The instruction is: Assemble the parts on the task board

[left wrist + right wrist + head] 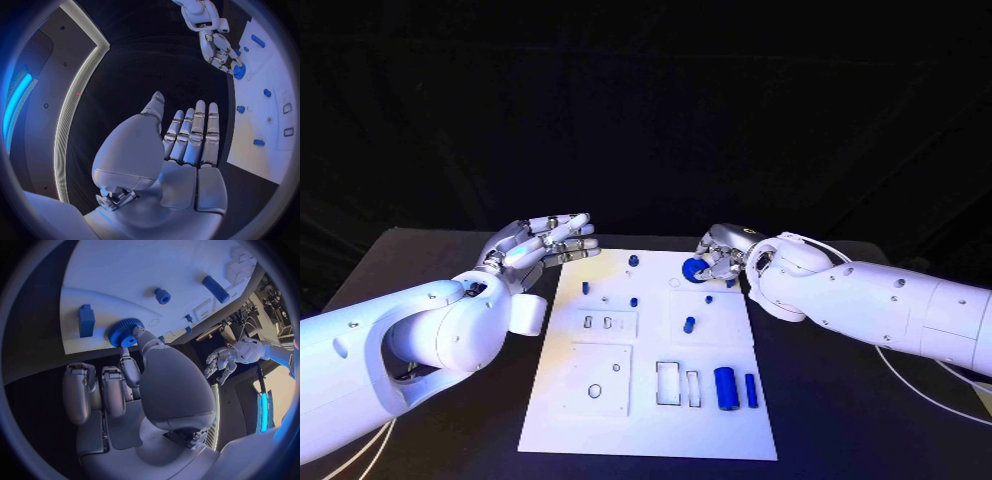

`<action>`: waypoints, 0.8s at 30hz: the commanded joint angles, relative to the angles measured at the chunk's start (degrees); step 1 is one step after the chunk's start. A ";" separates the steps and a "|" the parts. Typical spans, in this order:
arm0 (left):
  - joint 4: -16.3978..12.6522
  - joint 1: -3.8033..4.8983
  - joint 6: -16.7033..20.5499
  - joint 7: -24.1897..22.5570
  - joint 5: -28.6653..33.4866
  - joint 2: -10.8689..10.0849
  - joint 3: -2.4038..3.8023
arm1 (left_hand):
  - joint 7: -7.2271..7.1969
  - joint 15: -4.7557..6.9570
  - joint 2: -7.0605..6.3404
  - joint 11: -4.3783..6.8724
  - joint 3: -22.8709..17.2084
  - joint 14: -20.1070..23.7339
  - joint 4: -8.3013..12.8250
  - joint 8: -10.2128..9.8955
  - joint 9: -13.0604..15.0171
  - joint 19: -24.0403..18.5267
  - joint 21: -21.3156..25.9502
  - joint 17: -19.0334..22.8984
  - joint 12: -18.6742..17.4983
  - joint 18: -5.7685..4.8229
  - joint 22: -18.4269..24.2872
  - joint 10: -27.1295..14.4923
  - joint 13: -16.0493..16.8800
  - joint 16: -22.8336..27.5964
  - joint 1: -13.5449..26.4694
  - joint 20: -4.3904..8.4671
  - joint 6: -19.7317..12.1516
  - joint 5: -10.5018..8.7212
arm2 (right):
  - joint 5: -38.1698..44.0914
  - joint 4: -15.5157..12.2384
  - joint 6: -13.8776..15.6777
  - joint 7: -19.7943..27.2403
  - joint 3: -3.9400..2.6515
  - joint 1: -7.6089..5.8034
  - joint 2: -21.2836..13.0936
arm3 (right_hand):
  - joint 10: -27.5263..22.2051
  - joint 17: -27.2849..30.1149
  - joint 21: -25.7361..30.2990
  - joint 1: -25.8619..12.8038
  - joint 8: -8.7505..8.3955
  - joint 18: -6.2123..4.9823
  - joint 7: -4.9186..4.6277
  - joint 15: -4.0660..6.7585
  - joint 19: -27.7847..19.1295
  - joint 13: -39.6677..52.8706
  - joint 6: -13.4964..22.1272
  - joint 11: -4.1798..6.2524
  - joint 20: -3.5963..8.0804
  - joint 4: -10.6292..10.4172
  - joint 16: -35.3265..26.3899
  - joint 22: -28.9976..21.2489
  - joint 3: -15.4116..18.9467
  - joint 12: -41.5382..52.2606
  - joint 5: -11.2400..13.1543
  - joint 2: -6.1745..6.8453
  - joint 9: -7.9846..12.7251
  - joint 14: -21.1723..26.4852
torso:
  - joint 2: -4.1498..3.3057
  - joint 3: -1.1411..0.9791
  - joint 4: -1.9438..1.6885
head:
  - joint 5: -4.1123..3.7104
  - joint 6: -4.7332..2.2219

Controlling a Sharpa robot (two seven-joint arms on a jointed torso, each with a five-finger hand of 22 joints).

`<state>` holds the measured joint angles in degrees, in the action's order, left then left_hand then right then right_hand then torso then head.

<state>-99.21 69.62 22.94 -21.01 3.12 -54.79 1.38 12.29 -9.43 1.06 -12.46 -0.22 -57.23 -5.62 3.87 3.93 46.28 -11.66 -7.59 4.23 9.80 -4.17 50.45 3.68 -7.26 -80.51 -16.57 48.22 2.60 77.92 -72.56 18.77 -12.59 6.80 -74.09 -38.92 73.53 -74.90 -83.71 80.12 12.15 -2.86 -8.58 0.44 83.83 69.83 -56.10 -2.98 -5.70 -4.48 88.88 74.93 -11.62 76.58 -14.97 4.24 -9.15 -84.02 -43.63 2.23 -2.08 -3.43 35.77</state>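
Note:
The white task board [646, 420] lies in the middle of the black table. My right hand [720, 256] is at the board's far edge and pinches a blue gear [692, 270] between thumb and a finger. The right wrist view has the gear [125, 333] low over the board [125, 270] with the fingertips [139, 333] on it; whether it rests on the board I cannot tell. My left hand [538, 245] hovers at the board's far left corner, fingers straight, holding nothing; its fingers point toward the right hand [219, 52] and the gear [239, 71].
Small blue pegs [633, 260] [689, 324] stand on the board's far half. A thick blue cylinder [726, 388] and a slim one [751, 390] lie at the near right beside empty slots [678, 385]. A blue block [86, 320] sits close to the gear. A white cable [920, 385] runs along the right.

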 commanded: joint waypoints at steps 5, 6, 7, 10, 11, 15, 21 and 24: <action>0.00 0.06 -1.17 -0.20 0.08 0.12 0.05 | 2.97 -0.16 0.54 0.03 -0.10 0.23 0.21 0.24 0.08 0.28 0.17 0.04 0.35 0.43 0.09 -0.43 0.10 -0.04 0.02 0.02 0.11 0.27 | 3.22 -3.09 5.02 0.28 -0.33 -0.65 -0.39 | 0.42 -13.38 -0.31 -0.24 0.65 0.76 1.02 0.52 0.62 0.05 -1.52 0.03 0.31 -0.22 0.38 6.94 -0.45 0.35 -0.20 -0.18 -0.35 -5.58 | 0.02 0.06 0.03 | 0.23 -0.49; 0.00 0.06 -1.18 -0.19 0.08 0.13 0.05 | 2.97 -0.16 0.54 0.03 -0.10 0.23 0.21 0.24 0.08 0.28 0.17 0.04 0.35 0.43 0.09 -0.43 0.10 -0.04 0.02 0.02 0.11 0.27 | 3.47 -3.53 5.17 0.20 -0.36 -0.83 -0.29 | 0.44 -13.41 -0.35 -0.30 0.64 0.77 1.03 0.53 0.66 0.07 -1.53 0.03 0.32 -0.24 0.39 7.00 -0.47 0.35 -0.19 -0.14 -0.35 -5.58 | 0.02 0.07 0.03 | 0.24 -0.51; 0.00 0.06 -1.19 -0.18 0.08 0.14 0.05 | 2.97 -0.16 0.54 0.03 -0.10 0.23 0.21 0.24 0.08 0.28 0.17 0.04 0.35 0.43 0.09 -0.43 0.10 -0.04 0.02 0.02 0.11 0.27 | 3.88 -4.05 5.27 0.06 -0.40 -1.05 -0.01 | 0.44 -13.41 -0.35 -0.30 0.64 0.77 1.03 0.53 0.66 0.07 -1.53 0.03 0.32 -0.24 0.39 7.00 -0.47 0.35 -0.19 -0.14 -0.35 -5.58 | 0.04 0.07 0.01 | 0.23 -0.58; 0.01 0.06 -1.19 -0.17 0.08 0.19 0.05 | 2.97 -0.16 0.54 0.03 -0.10 0.23 0.21 0.24 0.08 0.28 0.17 0.04 0.35 0.43 0.09 -0.43 0.10 -0.04 0.02 0.02 0.11 0.27 | 4.48 -4.61 5.29 -0.18 -0.44 -1.34 1.14 | 0.44 -13.42 -0.42 -0.36 0.64 0.79 1.03 0.54 0.72 0.06 -1.54 0.03 0.33 -0.26 0.39 7.09 -0.50 0.34 -0.18 -0.12 -0.35 -5.59 | 0.06 0.11 -0.03 | 0.28 -0.63; 0.01 0.06 -1.20 -0.17 0.08 0.20 0.05 | 2.97 -0.16 0.54 0.03 -0.10 0.23 0.21 0.24 0.08 0.28 0.17 0.04 0.35 0.43 0.09 -0.43 0.10 -0.04 0.02 0.02 0.11 0.27 | 4.65 -4.62 5.34 -0.26 -0.45 -1.39 1.58 | 0.49 -13.44 -0.47 -0.41 0.64 0.81 1.04 0.54 0.78 0.11 -1.55 0.04 0.34 -0.29 0.40 7.17 -0.53 0.37 -0.17 -0.11 -0.34 -5.59 | 0.02 0.12 -0.07 | 0.33 -0.66; 0.01 0.06 -1.23 -0.15 0.08 0.31 0.05 | 2.97 -0.16 0.54 0.03 -0.10 0.23 0.21 0.24 0.08 0.28 0.17 0.04 0.35 0.43 0.09 -0.43 0.10 -0.04 0.02 0.02 0.11 0.27 | 5.68 -4.36 5.66 -0.95 -0.44 -1.50 3.87 | 0.53 -13.38 -0.58 -0.56 0.63 0.85 1.04 0.55 0.87 0.13 -1.55 0.05 0.36 -0.36 0.37 7.32 -0.59 0.38 -0.20 -0.06 -0.33 -5.58 | -0.04 0.12 -0.24 | 0.43 -0.60; 0.04 0.07 -1.26 -0.11 0.08 0.45 0.05 | 2.97 -0.16 0.54 0.03 -0.10 0.23 0.21 0.24 0.08 0.28 0.17 0.04 0.35 0.43 0.09 -0.43 0.10 -0.04 0.02 0.02 0.11 0.27 | 6.95 -2.67 6.12 -2.06 -0.31 -1.29 7.47 | 0.58 -13.37 -0.64 -0.60 0.63 0.88 1.05 0.55 0.94 0.19 -1.56 0.04 0.37 -0.38 0.37 7.41 -0.61 0.41 -0.20 -0.05 -0.33 -5.58 | -0.05 0.13 -0.15 | 0.94 -0.53; 0.09 0.07 -1.25 -0.11 0.08 0.56 0.05 | 2.97 -0.16 0.54 0.03 -0.10 0.23 0.21 0.24 0.08 0.28 0.17 0.04 0.35 0.43 0.09 -0.43 0.10 -0.04 0.02 0.02 0.11 0.27 | 6.99 -1.37 5.87 -2.12 -0.25 -1.03 9.11 | 0.59 -13.33 -0.69 -0.85 0.60 0.89 1.06 0.58 0.98 0.18 -1.57 0.07 0.40 -0.51 0.35 7.48 -0.75 0.38 -0.21 -0.01 -0.31 -5.57 | -0.12 0.14 -0.20 | 1.24 -0.42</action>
<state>-99.09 69.62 22.81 -20.87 3.13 -54.41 1.38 12.29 -9.43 1.06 -12.57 -0.22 -57.24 -5.62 3.88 3.92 46.28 -11.66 -7.60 4.22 9.80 -4.17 50.35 3.68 -7.27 -80.51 -16.57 48.22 2.60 83.00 -74.37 24.12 -13.67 6.53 -75.22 -30.09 73.81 -74.94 -84.19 80.05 12.18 -2.93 -8.57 0.45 83.82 69.97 -56.08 -2.86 -5.71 -4.92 89.10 74.91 -12.16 76.79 -14.92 4.23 -9.15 -84.00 -43.68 2.34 -2.24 -2.41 35.28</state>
